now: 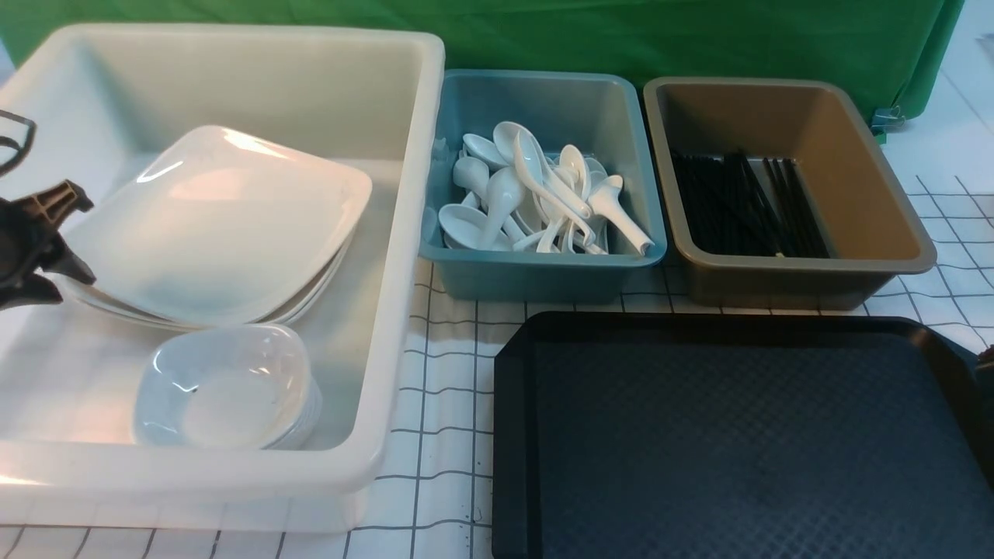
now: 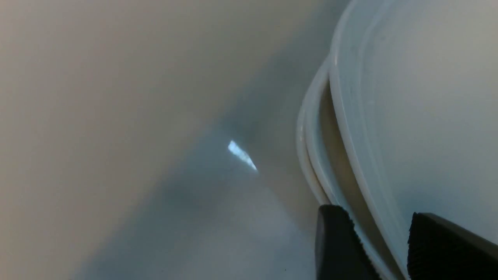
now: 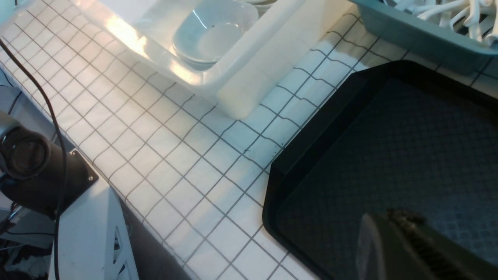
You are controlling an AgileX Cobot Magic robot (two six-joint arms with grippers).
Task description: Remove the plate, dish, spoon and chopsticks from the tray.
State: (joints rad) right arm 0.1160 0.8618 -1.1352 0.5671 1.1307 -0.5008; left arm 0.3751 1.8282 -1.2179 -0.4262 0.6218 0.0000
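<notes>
Plate [image 1: 225, 225]: tilted atop the stack [image 1: 116, 310] in the white tub [image 1: 404, 310], far left.
Left gripper [image 2: 373, 221]: jaws parted, astride the plate's rim.
Right gripper [image 3: 408, 237]: jaws closed together, at the tray's [image 1: 738, 435] right edge.

white tub [image 1: 404, 233]: left side, holding two stacks of white crockery
plate [image 1: 225, 225]: topmost on larger stack, tilted, rim by left gripper [image 1: 66, 237]
dish [image 1: 225, 384]: topmost on smaller, nearer stack
teal tub [image 1: 536, 276]: piled spoons [image 1: 536, 194]
brown tub [image 1: 877, 202]: chopsticks [image 1: 745, 206]
tray [image 1: 738, 442]: front right, on gridded tabletop [image 1: 443, 373]
</notes>
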